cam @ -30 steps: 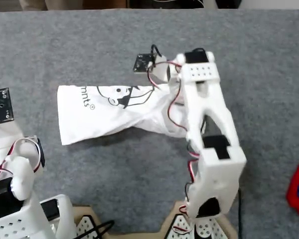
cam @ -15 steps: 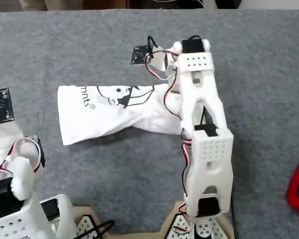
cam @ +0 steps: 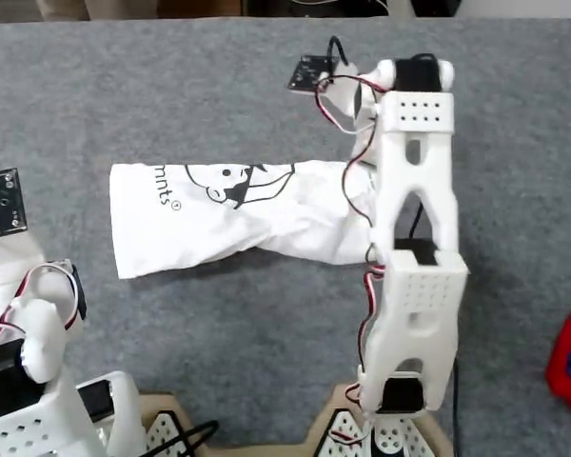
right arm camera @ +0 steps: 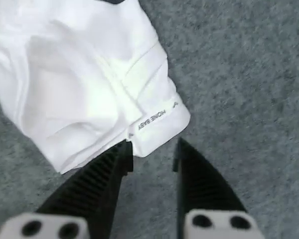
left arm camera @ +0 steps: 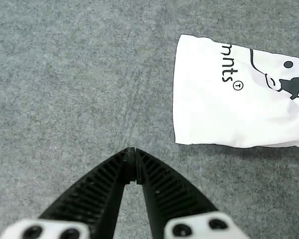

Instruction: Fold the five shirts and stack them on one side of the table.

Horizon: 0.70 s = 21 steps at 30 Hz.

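White shirt (cam: 219, 214) lay stretched side to side across the grey table (cam: 124, 95), its bunched end right at my right gripper (right arm camera: 152, 149), jaws parted and empty, the labelled hem just ahead of the tips. My left gripper (left arm camera: 131, 164) hung pinched closed on nothing, apart from the far end, so the right was nearer. Overhead, my right arm (cam: 414, 276) covered that bunched end; whether a tip touched cloth, I couldn't tell.
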{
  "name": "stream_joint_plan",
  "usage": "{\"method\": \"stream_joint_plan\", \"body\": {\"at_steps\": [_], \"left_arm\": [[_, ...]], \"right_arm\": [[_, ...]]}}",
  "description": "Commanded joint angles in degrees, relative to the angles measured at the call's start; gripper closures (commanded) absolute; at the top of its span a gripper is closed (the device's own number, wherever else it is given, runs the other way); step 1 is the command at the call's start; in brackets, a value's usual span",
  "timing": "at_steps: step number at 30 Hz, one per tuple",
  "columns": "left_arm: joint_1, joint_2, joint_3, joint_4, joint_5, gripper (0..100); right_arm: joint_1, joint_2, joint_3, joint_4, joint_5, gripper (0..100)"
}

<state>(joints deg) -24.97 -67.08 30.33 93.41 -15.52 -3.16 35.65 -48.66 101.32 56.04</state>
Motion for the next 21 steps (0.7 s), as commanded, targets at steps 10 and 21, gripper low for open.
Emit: {"method": "stream_joint_plan", "body": {"at_steps": [10,21], "left_arm": [[0.70,0.13,-0.26,-0.18,-0.53,98],[6.33,0.22,-0.18,-0.18,-0.26,98]], "right_arm": [[1.45,-41.10,55.69,-7.38,-3.69,99.2],[-6.81,-48.84,80.57,-26.37,-9.67,99.2]]}}
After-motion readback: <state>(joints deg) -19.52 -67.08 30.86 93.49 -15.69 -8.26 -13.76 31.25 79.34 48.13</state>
